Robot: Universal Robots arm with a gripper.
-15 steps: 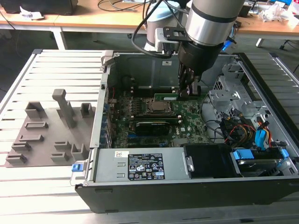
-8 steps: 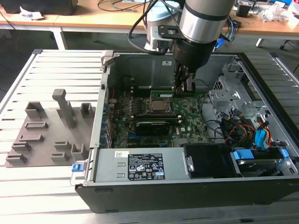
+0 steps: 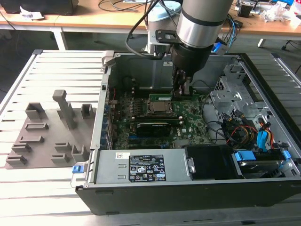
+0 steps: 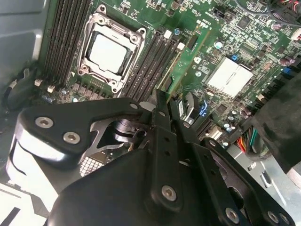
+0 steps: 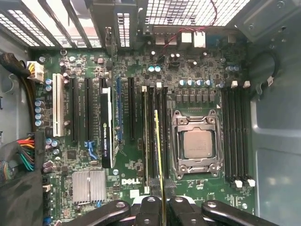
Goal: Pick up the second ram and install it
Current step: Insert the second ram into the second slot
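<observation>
The second ram (image 3: 160,98) is a narrow green stick with a pale label. It reaches out from my gripper (image 3: 181,92) toward the exterior view's left, inside the open computer case. In the first wrist view the ram (image 5: 159,146) shows edge-on as a thin yellow-green line. There it lies along the black memory slots (image 5: 149,132) beside the CPU socket (image 5: 196,143). My gripper (image 5: 163,195) is shut on one end of it. In the second wrist view the ram (image 4: 188,56) slants away from the gripper (image 4: 164,106). Whether its lower edge touches a slot I cannot tell.
A black card (image 5: 107,127) stands in a slot beyond the memory slots. More empty slots (image 5: 237,136) lie on the socket's other side by the case wall (image 5: 277,141). Cables and drive bays (image 3: 244,134) crowd the exterior view's right. A grey fixture tray (image 3: 47,136) lies outside the case.
</observation>
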